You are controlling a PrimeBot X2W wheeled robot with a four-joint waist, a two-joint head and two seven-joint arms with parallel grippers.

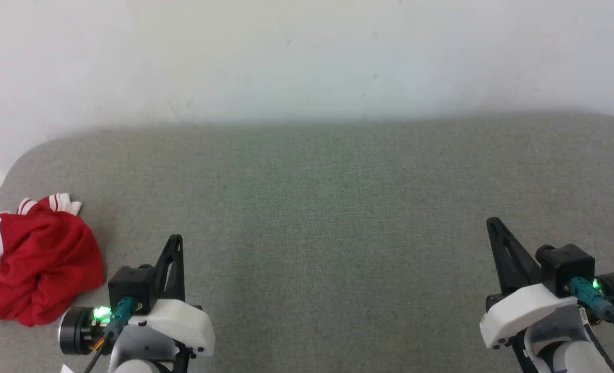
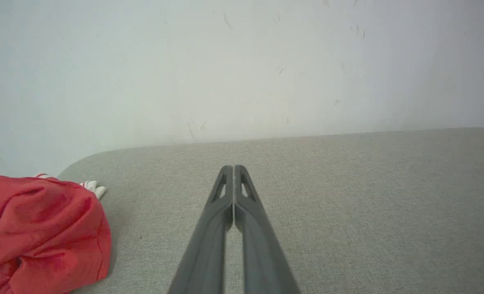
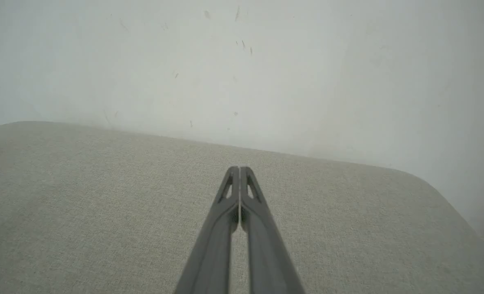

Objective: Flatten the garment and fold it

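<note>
The garment (image 1: 40, 267) lies crumpled in a red heap at the table's left edge, with white red-striped sleeve trim showing at its top and left side. In the left wrist view the same garment (image 2: 38, 234) bulges at the lower left. My left gripper (image 1: 175, 241) hovers just right of the heap, apart from it, its two dark fingers pressed together and empty; its tips (image 2: 234, 168) meet over bare cloth. My right gripper (image 1: 493, 224) stands far off at the lower right, also shut and empty, its tips (image 3: 239, 169) touching.
A grey fabric-covered table (image 1: 327, 207) with rounded far corners spans the view, backed closely by a white wall (image 1: 307, 57). The wide stretch of table between the two grippers is bare. Part of the garment hangs over the left edge.
</note>
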